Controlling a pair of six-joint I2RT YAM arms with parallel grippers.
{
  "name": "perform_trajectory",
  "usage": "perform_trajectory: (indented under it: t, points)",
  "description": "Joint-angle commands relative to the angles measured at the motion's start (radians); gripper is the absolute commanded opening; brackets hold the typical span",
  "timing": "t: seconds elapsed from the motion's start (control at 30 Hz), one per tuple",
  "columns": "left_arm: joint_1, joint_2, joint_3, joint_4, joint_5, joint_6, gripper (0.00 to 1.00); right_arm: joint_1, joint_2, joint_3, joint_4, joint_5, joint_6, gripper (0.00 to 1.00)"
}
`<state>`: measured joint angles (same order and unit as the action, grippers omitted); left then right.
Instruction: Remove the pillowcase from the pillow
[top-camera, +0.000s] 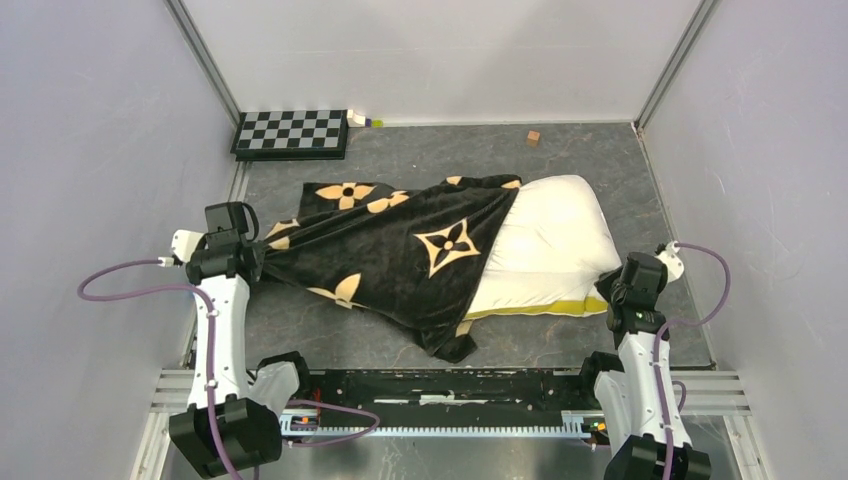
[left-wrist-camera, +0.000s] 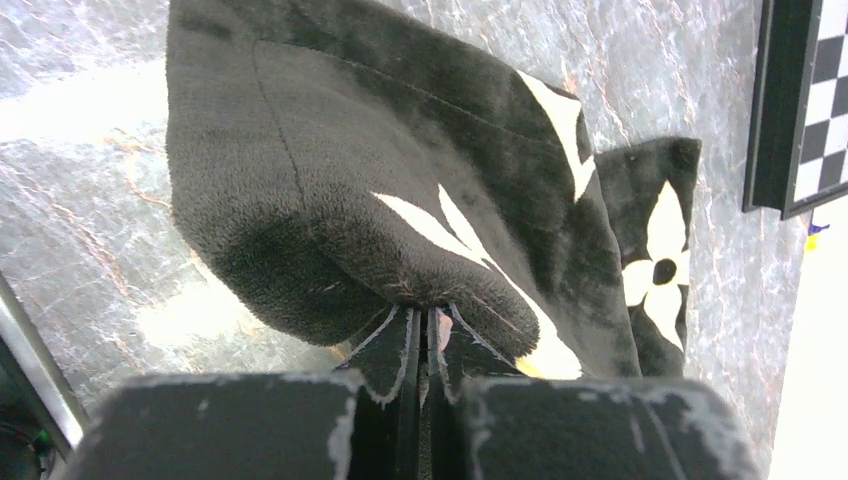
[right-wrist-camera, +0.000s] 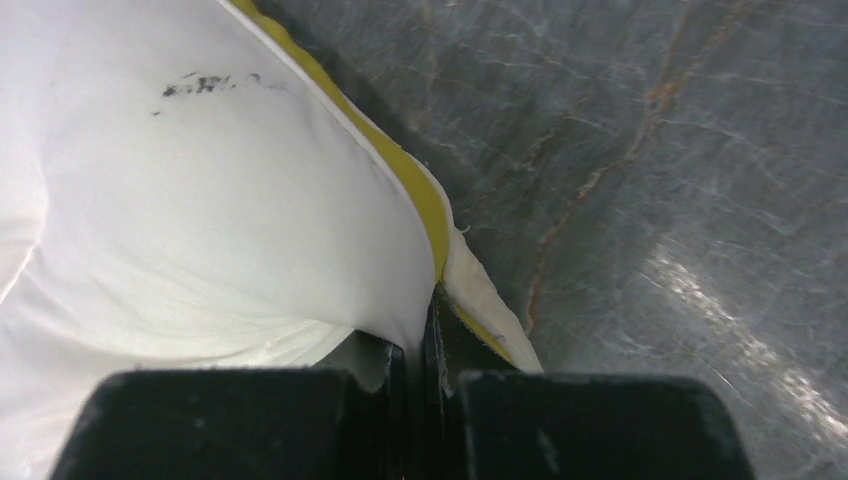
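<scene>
The black plush pillowcase (top-camera: 390, 250) with tan flower motifs covers the left part of the cream-white pillow (top-camera: 550, 240), whose right half lies bare with a yellow band along its near edge. My left gripper (top-camera: 255, 262) is shut on the pillowcase's left end, which bunches at the jaws in the left wrist view (left-wrist-camera: 400, 200). My right gripper (top-camera: 612, 285) is shut on the pillow's near right corner; the right wrist view shows the white fabric and yellow band (right-wrist-camera: 415, 195) pinched between the fingers.
A black-and-white checkerboard (top-camera: 292, 132) lies at the back left with a small yellow-green object (top-camera: 362, 121) beside it. A small brown block (top-camera: 534, 138) sits at the back right. Grey walls close in both sides of the marbled table (top-camera: 400, 330).
</scene>
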<state>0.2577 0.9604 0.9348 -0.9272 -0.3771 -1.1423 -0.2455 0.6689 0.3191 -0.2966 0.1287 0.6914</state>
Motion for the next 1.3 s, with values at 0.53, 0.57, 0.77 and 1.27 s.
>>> perform_trajectory:
  t: [0.53,0.57,0.77,1.27]
  points:
    - [0.048,-0.159,0.118,-0.087,-0.494,-0.087,0.02,-0.068,-0.009,0.1,-0.032,0.451,0.144,0.0]
    - [0.048,-0.161,0.099,-0.064,-0.463,-0.08,0.02,-0.068,-0.008,0.098,-0.019,0.424,0.136,0.0]
    - [0.047,-0.133,-0.027,0.151,-0.132,0.035,0.17,-0.068,0.001,0.018,0.133,0.194,0.075,0.02]
    - [-0.222,-0.059,-0.026,0.326,0.268,0.31,0.88,0.096,0.1,0.127,0.357,-0.285,-0.196,0.98]
